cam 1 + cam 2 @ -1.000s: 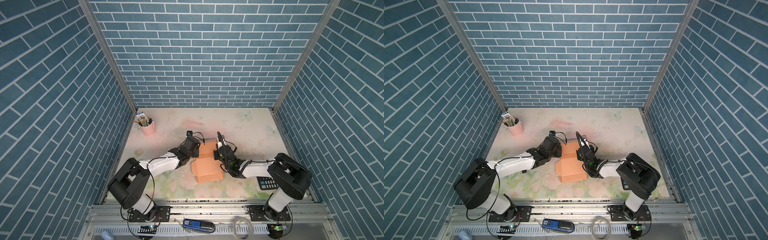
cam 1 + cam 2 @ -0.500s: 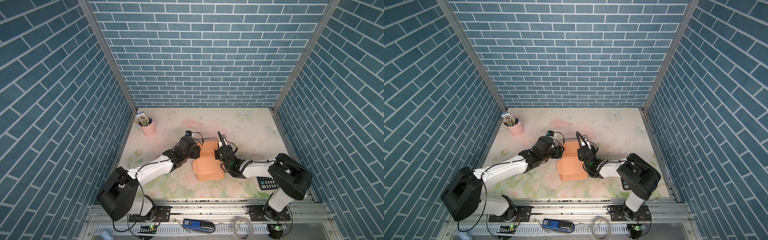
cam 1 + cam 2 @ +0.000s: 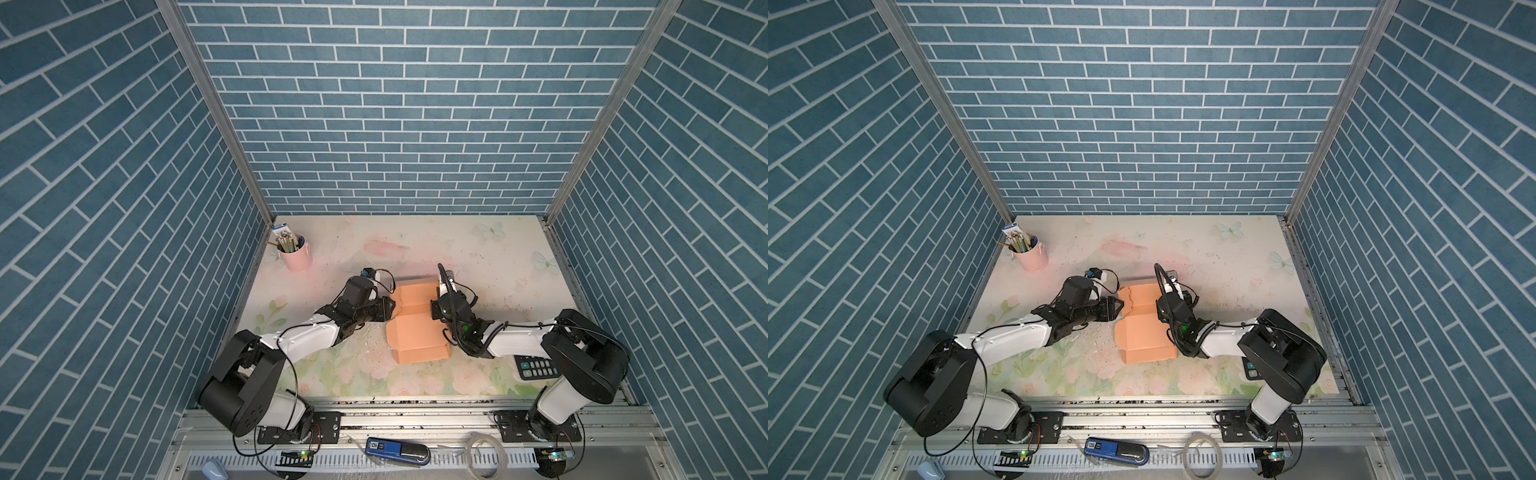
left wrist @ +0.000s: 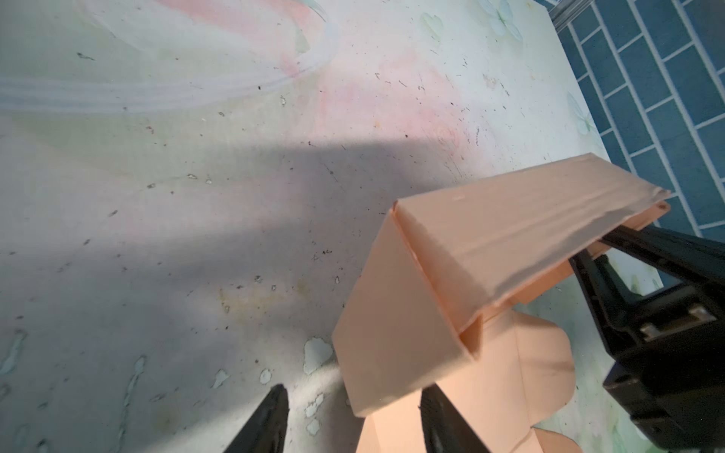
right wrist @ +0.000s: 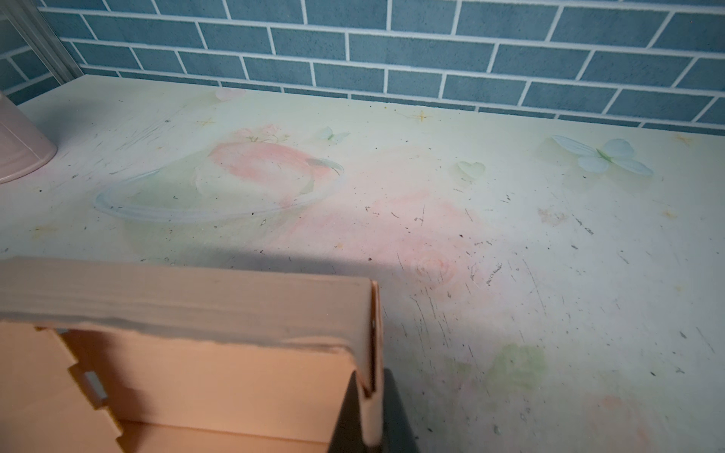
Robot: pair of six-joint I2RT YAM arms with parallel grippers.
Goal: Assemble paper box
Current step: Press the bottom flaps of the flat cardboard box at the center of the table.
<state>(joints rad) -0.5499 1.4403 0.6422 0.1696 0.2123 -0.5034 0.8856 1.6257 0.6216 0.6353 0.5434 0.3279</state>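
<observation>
- Top views both show the paper box (image 3: 417, 334) lying mid-table between the two arms. It is partly folded, with a raised tray section toward the back wall and a flat panel with a turned-down front flap toward the robot.
- On the right wrist view, the tray's side wall is seen pinched between the pressed-together fingers of the right gripper (image 5: 372, 412). This hold is judged to anchor the box so that it cannot slide while the opposite side is worked.
- On the left wrist view, the left gripper (image 4: 353, 425) is seen with jaws spread and the tray's near corner framed between them. Contact cannot be confirmed. It is judged to be lined up for pressing or folding that side wall.
- The tray's back wall is shown rolled over and doubled, while rounded tab flaps lie loose below the corner.
- Everything is carried by a table (image 3: 457, 249) with a faded floral print.
- A pink pencil cup (image 3: 297, 259) is placed well apart at the back left. A black calculator (image 3: 536, 368) is partly hidden under the right arm.
</observation>
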